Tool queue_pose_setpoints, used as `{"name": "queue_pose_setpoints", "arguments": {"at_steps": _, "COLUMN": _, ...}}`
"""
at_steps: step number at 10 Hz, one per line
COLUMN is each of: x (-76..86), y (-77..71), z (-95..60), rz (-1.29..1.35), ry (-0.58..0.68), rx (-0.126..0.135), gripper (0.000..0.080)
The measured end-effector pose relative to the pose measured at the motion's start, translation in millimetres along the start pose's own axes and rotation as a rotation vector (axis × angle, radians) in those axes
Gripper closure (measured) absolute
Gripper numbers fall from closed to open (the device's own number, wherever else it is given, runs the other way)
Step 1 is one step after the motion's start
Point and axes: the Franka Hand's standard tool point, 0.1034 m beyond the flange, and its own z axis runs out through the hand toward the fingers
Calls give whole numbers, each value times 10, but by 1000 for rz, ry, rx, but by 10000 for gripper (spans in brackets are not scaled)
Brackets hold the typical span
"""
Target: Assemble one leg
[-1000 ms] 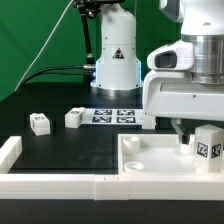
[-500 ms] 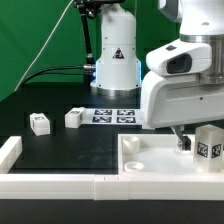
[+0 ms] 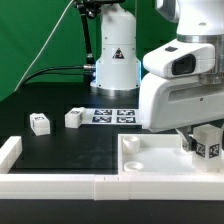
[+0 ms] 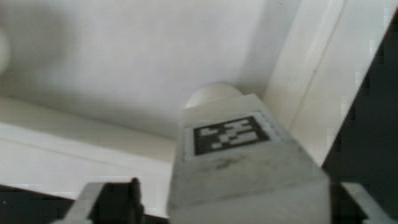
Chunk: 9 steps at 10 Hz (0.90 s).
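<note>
A leg (image 3: 207, 143), a chunky white block with a square tag, stands on the large white panel (image 3: 150, 160) at the exterior view's right, near the panel's front right corner. My gripper (image 3: 203, 140) is straight above it, with one dark finger (image 3: 185, 143) on its left side. In the wrist view the leg (image 4: 240, 160) fills the space between the fingers (image 4: 111, 202), and a narrow gap shows on each side, so the gripper (image 4: 235, 205) is open around it. The leg's rounded far end meets the panel (image 4: 107, 60); the contact itself is hidden.
Two loose legs (image 3: 39, 123) (image 3: 74, 117) lie on the black table at the left. A third leg (image 3: 148, 120) peeks out behind my gripper body. The marker board (image 3: 110, 115) lies before the robot base (image 3: 115, 60). White rails (image 3: 60, 185) (image 3: 8, 150) run along the front.
My gripper body has shifted slightly left over the leg. The leg stays at the same spot on the panel.
</note>
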Motion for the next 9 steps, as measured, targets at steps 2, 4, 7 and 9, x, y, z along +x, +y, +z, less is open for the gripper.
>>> {"name": "queue_pose_setpoints", "arguments": {"at_steps": 2, "x": 1, "y": 4, "z": -1, "rz": 47, "ry": 1, "rx": 0, "gripper": 510}}
{"name": "queue_pose_setpoints", "arguments": {"at_steps": 4, "x": 5, "y": 8, "z": 3, "rz": 100, "ry": 4, "rx": -2, "gripper": 510}}
{"name": "queue_pose_setpoints", "arguments": {"at_steps": 7, "x": 8, "y": 12, "z": -2, "rz": 578, "ry": 5, "rx": -1, "gripper": 510}}
{"name": "queue_pose_setpoints", "arguments": {"at_steps": 9, "x": -17, "y": 31, "z": 3, "rz": 818, "ry": 19, "rx": -9, "gripper": 507}}
